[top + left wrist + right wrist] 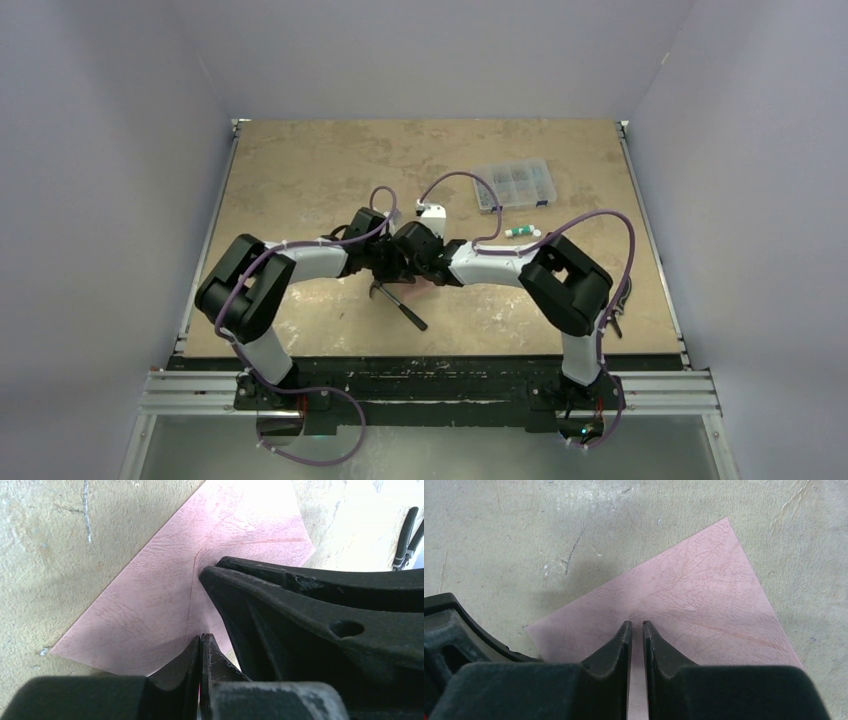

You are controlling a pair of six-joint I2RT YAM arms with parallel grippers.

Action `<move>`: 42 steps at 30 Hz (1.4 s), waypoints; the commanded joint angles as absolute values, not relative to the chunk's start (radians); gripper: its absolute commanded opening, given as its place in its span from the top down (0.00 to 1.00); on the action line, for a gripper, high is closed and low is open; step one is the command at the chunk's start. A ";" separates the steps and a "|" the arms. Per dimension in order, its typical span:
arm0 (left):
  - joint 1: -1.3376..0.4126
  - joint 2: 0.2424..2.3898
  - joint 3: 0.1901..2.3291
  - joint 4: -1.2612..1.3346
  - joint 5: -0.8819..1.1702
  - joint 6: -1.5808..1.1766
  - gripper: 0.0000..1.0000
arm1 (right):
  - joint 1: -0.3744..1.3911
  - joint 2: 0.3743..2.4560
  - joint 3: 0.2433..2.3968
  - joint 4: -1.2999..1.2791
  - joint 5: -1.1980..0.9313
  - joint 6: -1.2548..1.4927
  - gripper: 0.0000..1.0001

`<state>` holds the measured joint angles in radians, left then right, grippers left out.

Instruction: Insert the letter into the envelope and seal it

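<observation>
Both arms are nose to nose over the middle of the table (300,180), and the envelope (140,600) lies flat right under them. It's the only pink piece I can make out. I can't pick out the letter as a separate sheet, so I can't say whether it's tucked inside.

Left gripper (201,642): clenched tight, fingers pressed together at the near edge of the envelope. I can't tell if a sliver of paper is caught between them.

Right gripper (636,627): fingers a narrow slit apart, tips down on the pink paper, and I see nothing between them but the sheet underneath. From the left wrist camera its tips sit where the seam lines meet.

Here's what matters. The pointed flap lies ahead and to the right of the right fingers, its tip aimed away from them, with the fold line crossing just beyond the tips. The envelope's long side runs on a slant across the left camera, and the flap end is past the right gripper. So the right arm is nearer the flap. My read is that it does the folding while the left pins the near edge.
</observation>
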<state>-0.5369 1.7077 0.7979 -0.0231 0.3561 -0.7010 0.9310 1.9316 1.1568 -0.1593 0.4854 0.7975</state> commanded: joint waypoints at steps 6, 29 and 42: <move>-0.508 1.724 0.726 -0.086 0.274 -0.693 1.00 | 0.862 1.977 1.029 -0.385 0.481 0.791 0.82; -0.506 1.754 0.768 -0.072 0.352 -0.668 1.00 | 0.915 1.899 1.289 -0.352 0.363 0.581 0.89; -0.499 1.761 0.756 -0.071 0.370 -0.648 1.00 | 0.915 2.029 1.302 -0.435 0.404 0.628 0.91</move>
<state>-0.5022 1.7222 0.7883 0.0128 0.4145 -0.7097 0.9226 1.9705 1.3033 -0.3523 0.3759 0.5957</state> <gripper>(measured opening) 0.003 0.095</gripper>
